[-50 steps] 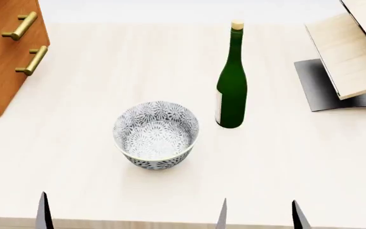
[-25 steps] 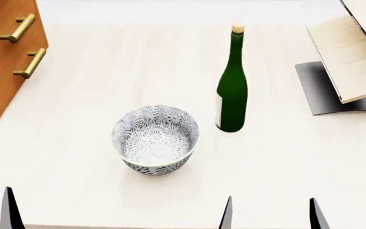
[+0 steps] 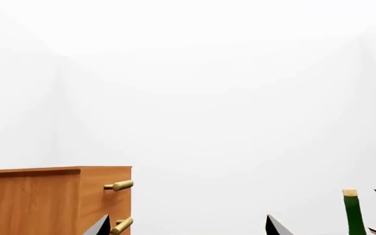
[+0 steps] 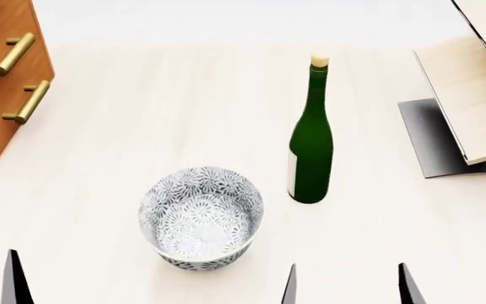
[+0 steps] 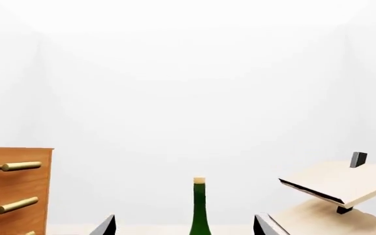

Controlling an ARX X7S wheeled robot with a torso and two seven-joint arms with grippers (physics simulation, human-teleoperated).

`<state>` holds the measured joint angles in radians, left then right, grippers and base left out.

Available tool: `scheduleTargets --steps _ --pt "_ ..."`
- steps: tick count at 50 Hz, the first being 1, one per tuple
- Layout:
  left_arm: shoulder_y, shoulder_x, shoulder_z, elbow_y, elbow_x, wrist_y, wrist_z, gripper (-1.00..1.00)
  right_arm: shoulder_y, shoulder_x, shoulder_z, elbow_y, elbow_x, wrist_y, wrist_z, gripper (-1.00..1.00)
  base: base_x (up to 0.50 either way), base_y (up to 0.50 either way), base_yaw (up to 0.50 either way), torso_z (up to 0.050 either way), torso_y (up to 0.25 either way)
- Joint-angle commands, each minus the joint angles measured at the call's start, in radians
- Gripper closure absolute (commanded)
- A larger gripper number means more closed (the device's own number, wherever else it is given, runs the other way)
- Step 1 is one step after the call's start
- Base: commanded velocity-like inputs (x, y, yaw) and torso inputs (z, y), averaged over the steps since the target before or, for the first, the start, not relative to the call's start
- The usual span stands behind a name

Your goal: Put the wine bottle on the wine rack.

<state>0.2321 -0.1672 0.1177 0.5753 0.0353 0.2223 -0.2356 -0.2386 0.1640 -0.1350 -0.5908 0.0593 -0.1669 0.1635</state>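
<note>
Surface: pale, light-wood-grain tabletop (image 4: 142,126) carrying every object in the head view.
Centre: tall dark green glass wine bottle (image 4: 311,152) with pale cork and whitish label, standing upright on the tabletop.
Near side: round blue-and-white floral-patterned ceramic bowl (image 4: 200,218), upright, sitting apart from the bottle, nearer the robot and to its left.
Left edge: brown wooden drawer cabinet (image 4: 2,88) with brass bar handles, standing on the tabletop.
Right edge: tilted pale wooden wine rack (image 4: 471,95) on a curved grey metal base, well apart from the bottle.
</note>
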Motion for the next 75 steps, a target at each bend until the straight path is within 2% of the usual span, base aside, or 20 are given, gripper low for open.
scheduleTargets --steps 1,75 --pt "0.000 -0.009 0.017 -0.006 0.004 0.005 -0.008 -1.00 0.000 0.010 -0.012 0.001 -0.010 0.004 0.012 -1.00 0.20 0.00 0.00 0.000 0.000" --pt "-0.010 -0.054 0.070 -0.022 -0.001 0.007 -0.060 -1.00 0.019 0.056 -0.070 0.046 -0.037 -0.001 0.065 -1.00 0.19 0.00 0.00 0.000 0.000"
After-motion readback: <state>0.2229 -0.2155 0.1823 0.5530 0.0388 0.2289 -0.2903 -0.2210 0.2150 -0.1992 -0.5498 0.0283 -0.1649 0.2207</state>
